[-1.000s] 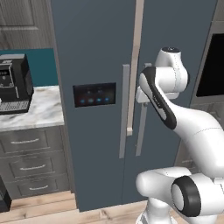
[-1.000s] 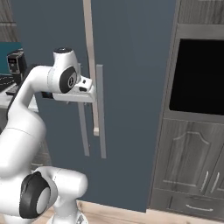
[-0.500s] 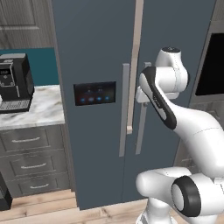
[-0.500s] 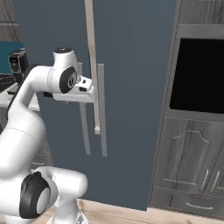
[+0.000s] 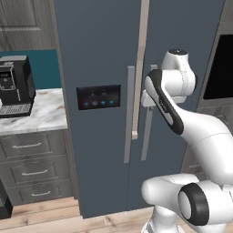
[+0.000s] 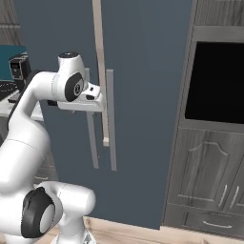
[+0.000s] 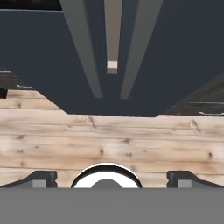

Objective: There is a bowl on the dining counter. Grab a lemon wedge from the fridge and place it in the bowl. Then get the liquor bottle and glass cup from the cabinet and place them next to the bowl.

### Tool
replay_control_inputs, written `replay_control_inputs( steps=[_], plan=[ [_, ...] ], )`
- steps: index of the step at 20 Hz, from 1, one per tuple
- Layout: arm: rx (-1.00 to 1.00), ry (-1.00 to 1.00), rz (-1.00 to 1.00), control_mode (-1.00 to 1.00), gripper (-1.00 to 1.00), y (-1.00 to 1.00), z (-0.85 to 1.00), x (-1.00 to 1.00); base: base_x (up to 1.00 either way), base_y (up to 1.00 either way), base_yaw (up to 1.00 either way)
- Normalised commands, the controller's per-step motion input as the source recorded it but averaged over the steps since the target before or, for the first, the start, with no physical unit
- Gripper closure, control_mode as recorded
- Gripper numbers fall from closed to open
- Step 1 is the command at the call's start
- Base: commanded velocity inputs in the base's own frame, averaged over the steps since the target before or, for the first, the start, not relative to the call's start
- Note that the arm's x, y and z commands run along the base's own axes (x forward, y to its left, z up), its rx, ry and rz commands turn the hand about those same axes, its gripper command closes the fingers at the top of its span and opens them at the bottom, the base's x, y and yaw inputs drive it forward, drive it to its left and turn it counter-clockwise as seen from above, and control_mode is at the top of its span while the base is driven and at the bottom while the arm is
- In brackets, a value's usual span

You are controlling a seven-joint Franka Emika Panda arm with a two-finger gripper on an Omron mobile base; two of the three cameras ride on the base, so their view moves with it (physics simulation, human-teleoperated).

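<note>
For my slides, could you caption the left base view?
Robot arm reaching toward the closed fridge door handles.

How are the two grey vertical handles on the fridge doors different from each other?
The left door handle starts at about the same height as the right door handle, and the right door handle ends at about the same height or a little higher. In the left base view the left door handle is fully visible, while the arm hides part of the right door handle. Both are plain grey upright bars, close to the gap between the doors.

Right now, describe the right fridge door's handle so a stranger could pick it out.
Find the tall dark blue-grey fridge. Two grey vertical bars flank its centre seam; the right-door handle is the one nearer the black oven, starting at about the same height as its twin.
</note>
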Motion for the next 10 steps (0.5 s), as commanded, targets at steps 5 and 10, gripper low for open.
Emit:
replay_control_inputs(
  steps=[5,10],
  plan=[
    [0.00,-0.03,-0.01,-1.00,-1.00,-0.05,-0.11,0.24,0.00,0.00,0.00],
    [0.00,-0.13,-0.02,-1.00,-1.00,-0.20,-0.16,0.72,0.00,0.00,0.00]
  ],
)
